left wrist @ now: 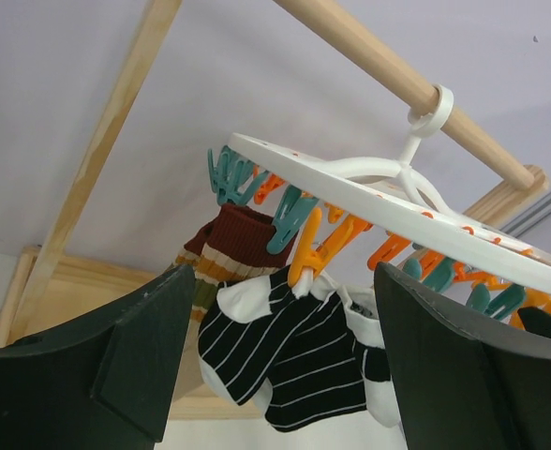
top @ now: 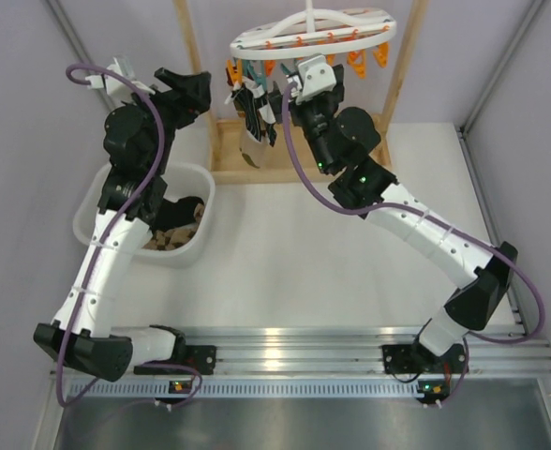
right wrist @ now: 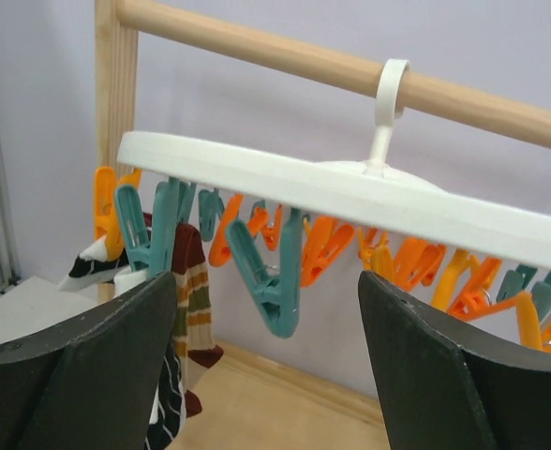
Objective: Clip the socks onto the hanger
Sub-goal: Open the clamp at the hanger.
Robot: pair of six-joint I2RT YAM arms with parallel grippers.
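The hanger [top: 313, 26] hangs by its hook [left wrist: 425, 117] from the rod [left wrist: 369, 56] of the stand [top: 221, 150], at the far edge of the table [top: 285, 262]. Socks [top: 252, 112] hang clipped under the hanger's left end. In the left wrist view I read an orange peg [left wrist: 305, 258] holding a striped sock [left wrist: 294, 356], black with thin white lines. A teal peg [left wrist: 290, 220] just beside it holds a brown sock [left wrist: 233, 239] with tan and green bands. The two socks overlap. The left gripper [top: 197, 86] is raised left of these socks and apart from them. Its fingers [left wrist: 116, 366] stand wide apart with nothing between them, so I report this claw open and empty. The right gripper [right wrist: 266, 281] is raised on the other side of the socks, just below the hanger's rim. Its fingers [right wrist: 463, 375] are also spread wide and clamp nothing, so I report it open. In the right wrist view a free teal peg [right wrist: 268, 281] dangles in the gap between the fingers; I cannot tell whether it touches either one. The clipped socks appear at the left edge of that view. A tub [top: 93, 202] stands on the left of the table beside the left arm, with dark and tan fabric [top: 177, 223] in it.
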